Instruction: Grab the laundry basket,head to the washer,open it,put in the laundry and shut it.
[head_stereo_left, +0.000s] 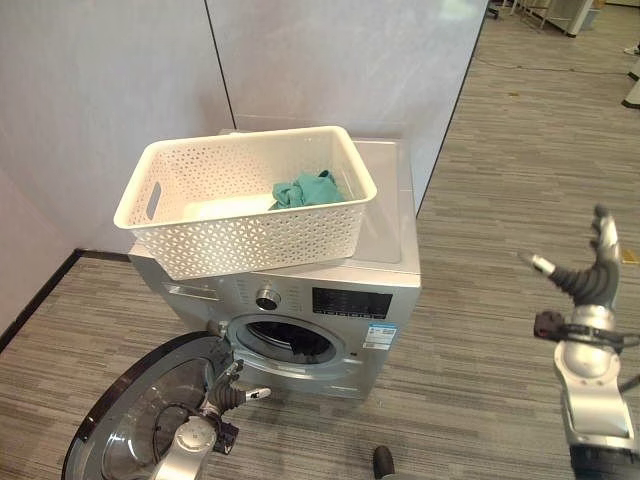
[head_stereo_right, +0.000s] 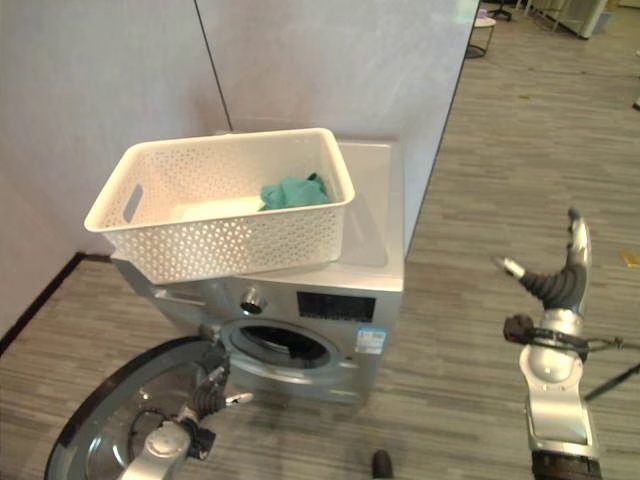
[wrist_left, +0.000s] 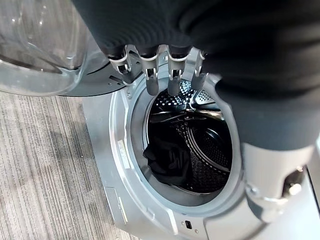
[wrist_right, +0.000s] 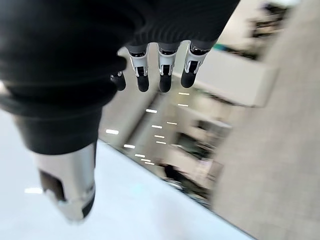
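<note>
From the head, in the left eye view, a white laundry basket (head_stereo_left: 240, 205) sits on top of the silver washer (head_stereo_left: 390, 300), tilted across its front left corner and overhanging the edge. A teal cloth (head_stereo_left: 308, 188) lies bunched in the basket's right end. The washer's round door (head_stereo_left: 140, 415) hangs wide open, swung out to the left and low over the wood-patterned floor (head_stereo_left: 500, 380). The left hand (head_stereo_left: 232, 392) is near the door's inner rim just below the opening, its fingers relaxed and holding nothing. The right hand (head_stereo_left: 592, 268) is raised well to the right, fingers straight, thumb spread aside.

The left wrist view looks into the drum (wrist_left: 200, 150), where a dark garment (wrist_left: 167, 160) lies; the fingers (wrist_left: 152, 80) hang straight, empty.

In the right wrist view, the fingers (wrist_right: 165, 75) extend side by side, clasping nothing.
</note>
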